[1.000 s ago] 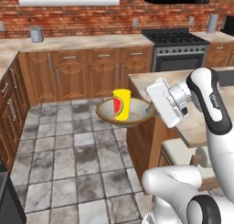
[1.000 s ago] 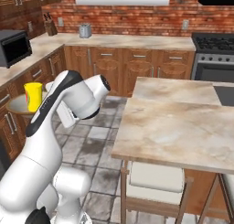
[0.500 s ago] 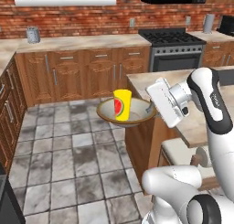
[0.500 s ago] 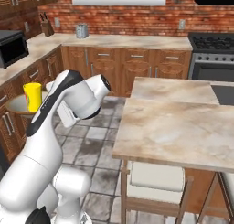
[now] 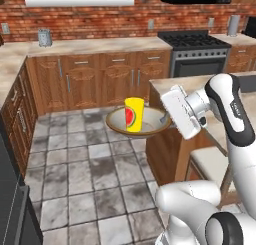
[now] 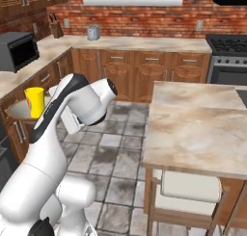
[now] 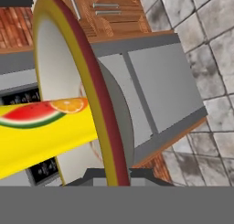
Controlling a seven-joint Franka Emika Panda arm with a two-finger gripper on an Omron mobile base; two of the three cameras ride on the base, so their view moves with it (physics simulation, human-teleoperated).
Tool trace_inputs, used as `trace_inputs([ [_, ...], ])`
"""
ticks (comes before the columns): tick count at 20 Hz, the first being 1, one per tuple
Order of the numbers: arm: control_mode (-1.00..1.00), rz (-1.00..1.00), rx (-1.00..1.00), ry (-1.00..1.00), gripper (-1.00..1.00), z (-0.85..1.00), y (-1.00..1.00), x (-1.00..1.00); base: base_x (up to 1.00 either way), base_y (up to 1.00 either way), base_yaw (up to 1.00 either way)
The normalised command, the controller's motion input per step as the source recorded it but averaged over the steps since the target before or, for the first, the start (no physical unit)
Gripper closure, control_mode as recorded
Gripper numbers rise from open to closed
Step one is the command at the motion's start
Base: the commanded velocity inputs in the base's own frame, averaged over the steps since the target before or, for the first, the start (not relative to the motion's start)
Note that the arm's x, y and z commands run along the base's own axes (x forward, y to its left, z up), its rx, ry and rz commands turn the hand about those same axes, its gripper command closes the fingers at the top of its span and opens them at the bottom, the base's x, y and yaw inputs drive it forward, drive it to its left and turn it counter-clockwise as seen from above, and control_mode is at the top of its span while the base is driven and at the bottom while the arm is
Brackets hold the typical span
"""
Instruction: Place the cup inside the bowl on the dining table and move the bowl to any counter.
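We are gripping the bowl [image 5: 142,125] by its rim with the gripper [image 5: 165,121] clenched, holding it over open tiled floor [image 5: 85,174] just off the dining table [image 5: 172,84] edge, with the cup [image 5: 133,114] standing inside and showing a watermelon-slice mark, no readable writing.

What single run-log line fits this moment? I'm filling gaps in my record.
phase: carrying | gripper: shut on bowl rim | cup: upright in bowl | bowl: in air above floor, off dining table | counter: not reached
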Motion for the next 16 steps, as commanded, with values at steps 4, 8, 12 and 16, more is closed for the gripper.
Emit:
trace_inputs([
  [4,1.00,0.00,0.00,0.00,1.00,0.00,0.00,0.00,-0.01,0.50,0.00],
  [8,1.00,0.00,0.00,0.00,1.00,0.00,0.00,0.00,0.27,0.50,0.00],
  [12,1.00,0.00,0.00,0.00,1.00,0.00,0.00,0.00,0.51,0.49,0.00],
  [16,1.00,0.00,0.00,0.00,1.00,0.00,0.00,0.00,0.60,0.42,0.00],
])
